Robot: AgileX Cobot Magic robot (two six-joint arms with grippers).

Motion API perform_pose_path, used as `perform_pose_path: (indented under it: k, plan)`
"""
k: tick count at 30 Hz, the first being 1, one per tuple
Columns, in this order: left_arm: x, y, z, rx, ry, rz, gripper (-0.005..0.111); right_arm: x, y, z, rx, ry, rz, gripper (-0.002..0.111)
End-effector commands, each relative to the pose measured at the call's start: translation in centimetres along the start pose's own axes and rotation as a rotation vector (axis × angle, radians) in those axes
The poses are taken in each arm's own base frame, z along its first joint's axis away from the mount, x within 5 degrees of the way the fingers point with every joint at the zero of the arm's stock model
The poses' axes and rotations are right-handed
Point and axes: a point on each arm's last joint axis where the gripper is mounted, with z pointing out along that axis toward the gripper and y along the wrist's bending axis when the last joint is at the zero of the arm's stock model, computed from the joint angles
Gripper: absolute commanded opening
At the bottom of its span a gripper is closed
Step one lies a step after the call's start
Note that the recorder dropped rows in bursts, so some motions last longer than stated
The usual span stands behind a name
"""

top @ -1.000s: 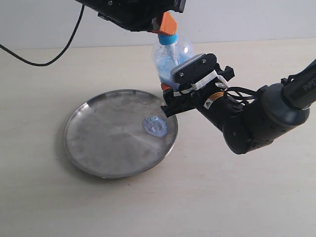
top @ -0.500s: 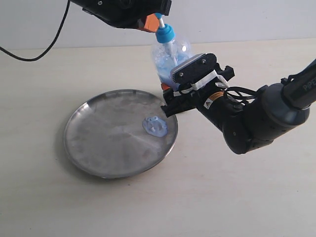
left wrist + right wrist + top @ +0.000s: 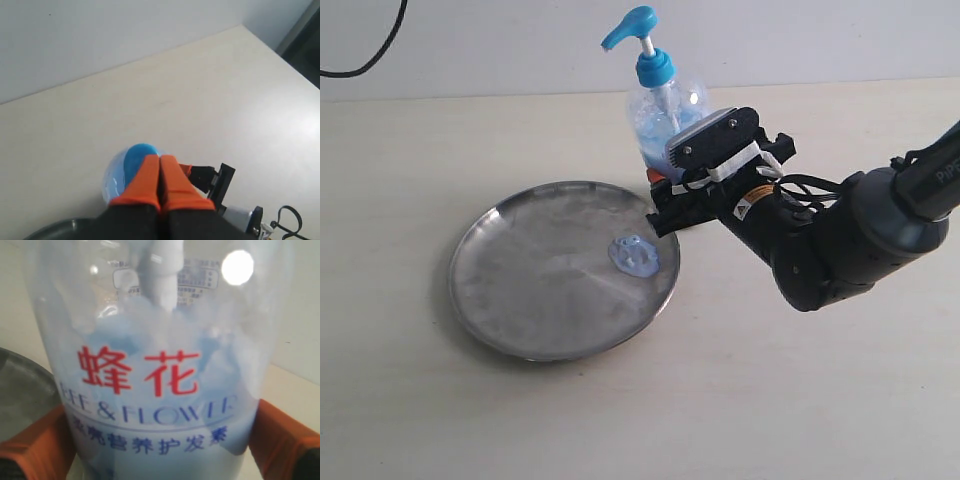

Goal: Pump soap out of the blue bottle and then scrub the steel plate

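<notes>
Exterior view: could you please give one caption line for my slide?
The right arm's jaws grip the blue bottle beside the steel plate, which carries a blob of soap.

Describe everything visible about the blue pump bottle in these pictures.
The blue bottle stands upright beside the steel plate: clear plastic, part-filled with pale blue foamy liquid, red Chinese characters on its label, bright blue pump head raised. The right gripper clasps its lower sides with orange pads.
</notes>
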Motion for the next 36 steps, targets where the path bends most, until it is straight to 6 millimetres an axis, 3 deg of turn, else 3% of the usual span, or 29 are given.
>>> perform_pose_path:
  k: [1, 23, 36]
  plan:
    - [-0.3, 0.3, 0.3, -0.009, -0.04, -0.019, 0.0, -0.7, -0.1, 0.0, 0.007, -0.038, -0.004, 0.0]
    - [1.7, 0.8, 4.4, 0.012, 0.022, -0.031, 0.0, -0.7, -0.1, 0.0, 0.007, -0.038, -0.004, 0.0]
    - [2.3, 0.4, 5.1, 0.017, 0.048, 0.01, 0.0, -0.7, -0.1, 0.0, 0.007, -0.038, -0.004, 0.0]
